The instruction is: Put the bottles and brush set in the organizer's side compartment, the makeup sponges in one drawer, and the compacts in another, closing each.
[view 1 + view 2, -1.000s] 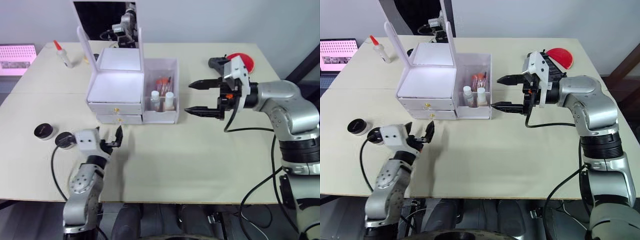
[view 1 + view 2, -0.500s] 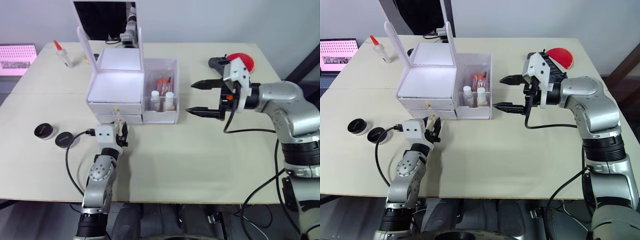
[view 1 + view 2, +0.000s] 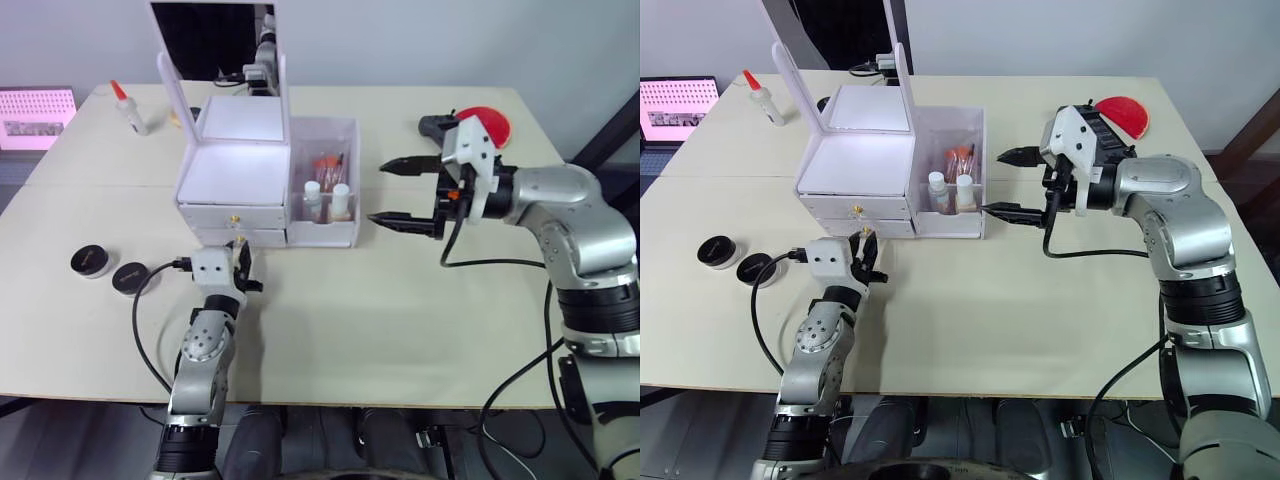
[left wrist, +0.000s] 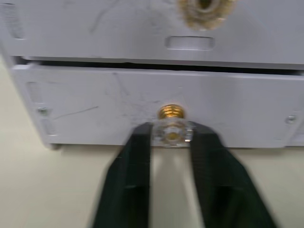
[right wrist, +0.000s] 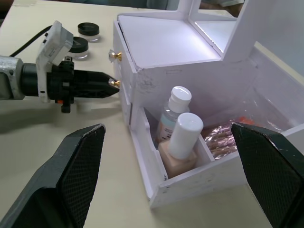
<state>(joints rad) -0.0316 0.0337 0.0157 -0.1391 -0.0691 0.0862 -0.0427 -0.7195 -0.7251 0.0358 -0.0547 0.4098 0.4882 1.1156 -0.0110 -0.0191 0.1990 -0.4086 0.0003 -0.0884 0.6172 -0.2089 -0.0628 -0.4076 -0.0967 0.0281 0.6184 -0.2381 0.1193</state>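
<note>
The white organizer [image 3: 232, 170] stands mid-table with its mirror lid upright. Its side compartment [image 3: 322, 236] holds the two white-capped bottles [image 3: 313, 197] [image 3: 341, 198] and the brush set [image 3: 326, 163]. My left gripper [image 4: 172, 135] is at the lower drawer [image 4: 95, 104], and its black fingers [image 4: 142, 142] pinch that drawer's gold knob [image 4: 172, 114]. My right gripper [image 3: 378, 193] hovers open just right of the side compartment, holding nothing. Two black compacts [image 3: 89, 261] [image 3: 128, 277] lie on the table left of my left arm. The makeup sponges are out of view.
A red-tipped glue bottle [image 3: 128, 110] stands at the back left, near a pink-lit screen [image 3: 35, 115]. A red round object [image 3: 490, 122] and a black item [image 3: 432, 126] lie behind my right gripper. Bare table stretches in front of the organizer.
My left gripper has moved forward and right from beside the compacts to the lower drawer. Its fingers have drawn in around the knob. The right arm has barely moved.
</note>
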